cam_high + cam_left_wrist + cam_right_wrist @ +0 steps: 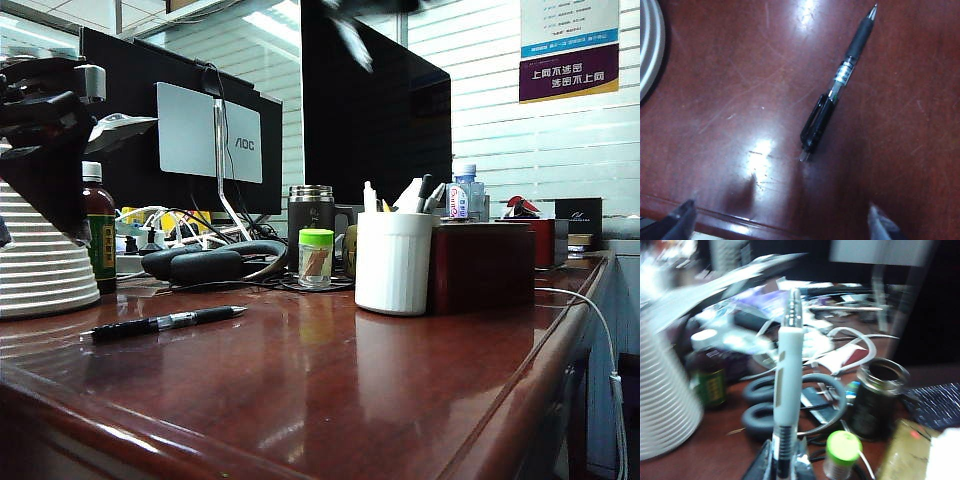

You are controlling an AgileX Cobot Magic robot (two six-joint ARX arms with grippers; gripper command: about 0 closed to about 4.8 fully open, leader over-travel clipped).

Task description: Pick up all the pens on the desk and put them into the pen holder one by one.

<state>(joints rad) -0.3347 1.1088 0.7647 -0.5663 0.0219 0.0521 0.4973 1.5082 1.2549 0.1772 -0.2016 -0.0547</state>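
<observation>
While your desk (330, 390) holds the white pen holder (393, 262) near its centre, the black pen (165, 323) lies flat at its 8 o'clock. Your left gripper (782, 222) hangs over that pen, jaws spread wide, nothing held. Your right gripper (784, 466) is clamped on the whitish pen (788, 375), held upright.

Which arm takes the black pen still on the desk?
Left. Its open claw hangs just over the black pen on the desk. The right claw is shut on the whitish pen, raised above the clutter.
</observation>
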